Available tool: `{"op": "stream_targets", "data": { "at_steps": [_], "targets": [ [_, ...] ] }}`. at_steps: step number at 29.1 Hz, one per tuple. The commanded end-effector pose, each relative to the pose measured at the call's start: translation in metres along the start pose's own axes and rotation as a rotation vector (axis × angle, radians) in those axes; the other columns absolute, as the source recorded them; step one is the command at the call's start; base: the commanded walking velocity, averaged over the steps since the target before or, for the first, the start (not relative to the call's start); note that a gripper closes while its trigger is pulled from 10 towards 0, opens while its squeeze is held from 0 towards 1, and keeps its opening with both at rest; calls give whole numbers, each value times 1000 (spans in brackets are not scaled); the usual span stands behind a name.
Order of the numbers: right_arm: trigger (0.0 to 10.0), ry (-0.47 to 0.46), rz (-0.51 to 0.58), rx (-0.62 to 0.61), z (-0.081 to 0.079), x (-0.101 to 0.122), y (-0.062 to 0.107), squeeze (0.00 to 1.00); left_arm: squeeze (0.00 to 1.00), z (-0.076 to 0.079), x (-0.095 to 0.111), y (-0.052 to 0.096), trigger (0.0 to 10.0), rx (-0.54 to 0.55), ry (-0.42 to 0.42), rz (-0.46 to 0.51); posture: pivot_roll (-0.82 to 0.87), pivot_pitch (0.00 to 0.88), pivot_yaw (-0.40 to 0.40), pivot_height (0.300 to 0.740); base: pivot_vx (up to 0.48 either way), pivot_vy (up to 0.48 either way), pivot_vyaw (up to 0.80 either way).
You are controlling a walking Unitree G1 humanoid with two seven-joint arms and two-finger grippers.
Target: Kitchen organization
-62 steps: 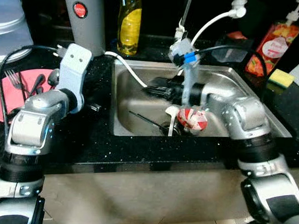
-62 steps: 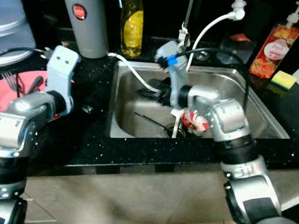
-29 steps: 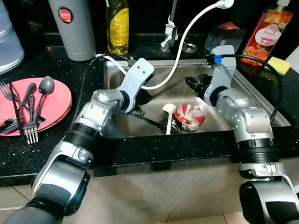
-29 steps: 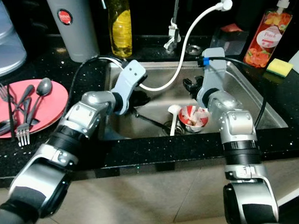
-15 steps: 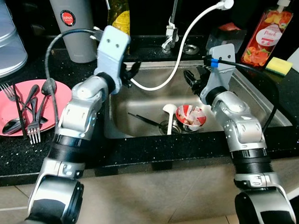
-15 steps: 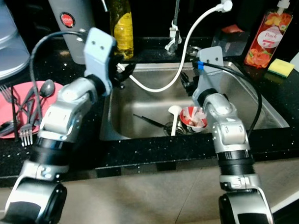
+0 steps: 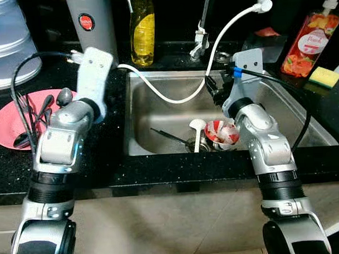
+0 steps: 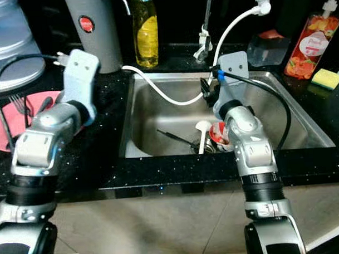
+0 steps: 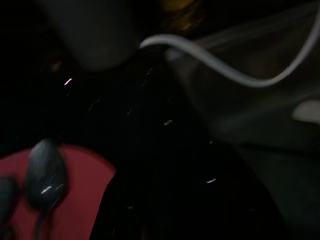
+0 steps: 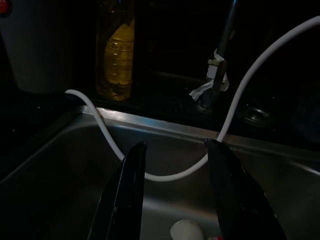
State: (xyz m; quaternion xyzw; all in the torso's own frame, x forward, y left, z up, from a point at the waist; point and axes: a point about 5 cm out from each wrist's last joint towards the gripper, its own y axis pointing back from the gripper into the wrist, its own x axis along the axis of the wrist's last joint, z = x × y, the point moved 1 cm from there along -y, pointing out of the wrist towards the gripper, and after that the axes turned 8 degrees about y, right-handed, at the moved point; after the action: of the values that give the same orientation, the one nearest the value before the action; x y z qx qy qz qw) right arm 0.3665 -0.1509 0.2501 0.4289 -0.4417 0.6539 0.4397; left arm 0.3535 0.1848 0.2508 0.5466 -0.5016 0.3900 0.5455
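A steel sink is set into a black speckled bench, its front rim running close to the bench edge. On the sink floor, near the drain, a red-and-white bowl is seen with a white ladle just beside it and a thin dark utensil lying further toward the left. A white hose is draped across the open upper part of the basin, from the left rim up to the tap area at the back.

The right claw is held above the back right part of the sink, its two black fingers spread apart with nothing between them; the hose is seen just beyond them, so free room above the basin is narrowed there.

The left claw is raised over the bench left of the sink, beside a pink plate on which forks and spoons are piled. Whether its fingers are apart or together cannot be told.

Along the back edge a grey canister, a yellow soap bottle and, to the right, a red dispenser bottle and a yellow sponge are lined up
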Motion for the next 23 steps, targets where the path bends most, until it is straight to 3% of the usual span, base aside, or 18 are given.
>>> {"op": "stream_targets", "data": {
  "at_steps": [1,10,14,23],
  "targets": [
    [10000,11,1,-37,8,-1,2,0,0,-17,0,1,10000,70,15,-34,245,0,-10,740,0,0,0],
    [10000,4,0,-31,4,-2,-1,0,0,-54,-13,8,10000,254,127,-94,252,0,-17,740,0,0,0],
    [10000,5,-5,-31,4,-3,-1,0,0,-62,-20,9,10000,276,186,-118,243,0,-23,740,0,0,0],
    [10000,3,-6,-68,12,-5,2,0,0,-68,-26,4,10000,296,195,-142,239,0,-8,740,0,0,0]
  ]
}}
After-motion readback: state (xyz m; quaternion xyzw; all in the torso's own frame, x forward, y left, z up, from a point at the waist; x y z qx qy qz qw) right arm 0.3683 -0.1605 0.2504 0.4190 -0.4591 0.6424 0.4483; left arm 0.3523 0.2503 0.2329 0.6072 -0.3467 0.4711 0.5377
